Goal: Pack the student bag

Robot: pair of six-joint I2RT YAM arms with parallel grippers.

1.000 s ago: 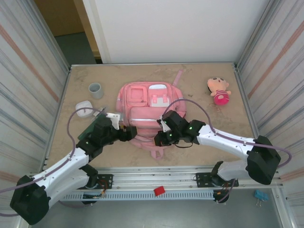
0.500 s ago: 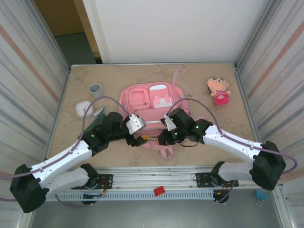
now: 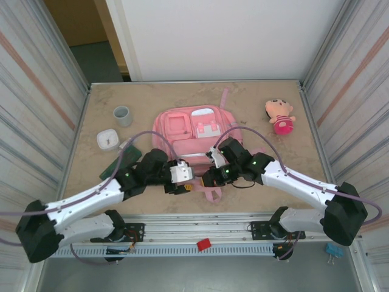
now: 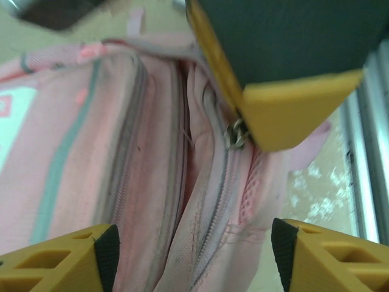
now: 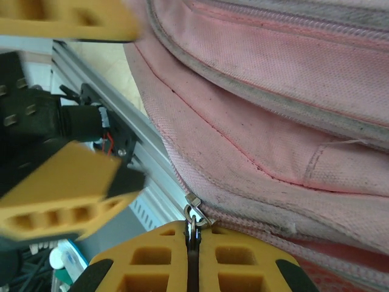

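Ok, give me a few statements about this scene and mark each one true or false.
The right jaws are shut on a zipper pull of the student bag. True.
The left jaws are shut too. False: they stand open above the bag.
The plush doll is inside the bag. False: it lies on the table, apart from the bag, at the far right.
A grey cup stands left of the bag. True.
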